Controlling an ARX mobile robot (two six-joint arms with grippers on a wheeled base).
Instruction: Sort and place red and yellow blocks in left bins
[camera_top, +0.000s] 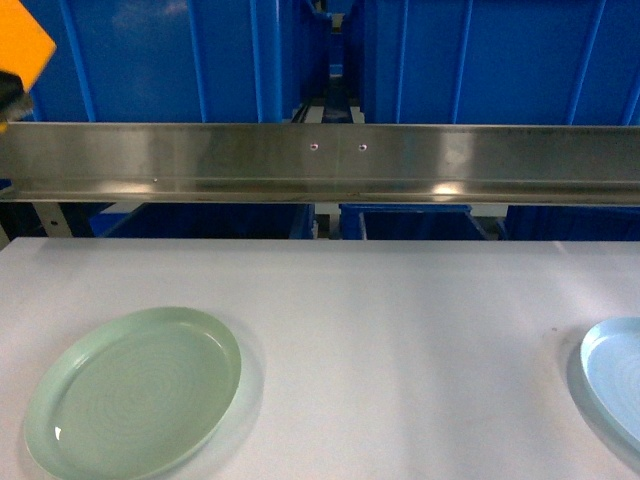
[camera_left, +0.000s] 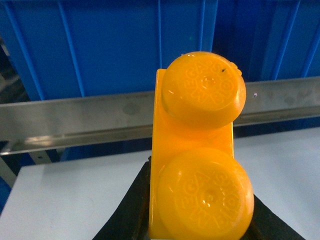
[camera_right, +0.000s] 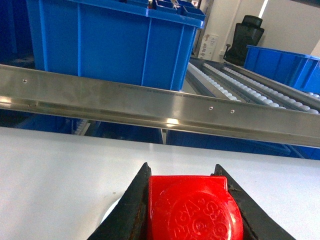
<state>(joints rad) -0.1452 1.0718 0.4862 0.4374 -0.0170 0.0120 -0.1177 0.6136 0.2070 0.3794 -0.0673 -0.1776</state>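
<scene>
1. At the far left of the head view, high up: yellow block (camera_top: 22, 45) raised in front of the left blue crate (camera_top: 160, 60), only a corner of it in frame, above the steel rail (camera_top: 320, 160).
2. Seen from the left wrist: left gripper (camera_left: 200, 220) clamped on the yellow block (camera_left: 200, 150), black fingers (camera_left: 125, 215) pressed against both sides, two round studs facing the camera, blue crate wall (camera_left: 110, 45) behind, white table (camera_left: 60, 200) below.
3. On the table, left of centre in the head view: round pale green plate (camera_top: 135, 392), lying flat.
4. At the right edge of the head view: pale blue plate (camera_top: 615, 385), partly cut off by the frame.
5. Seen from the right wrist: right gripper (camera_right: 187, 210) closed on a red block (camera_right: 192, 210), one embossed stud showing, high over the white table (camera_right: 60, 175); right blue crate (camera_right: 115, 40) beyond the rail (camera_right: 150, 107).
</scene>
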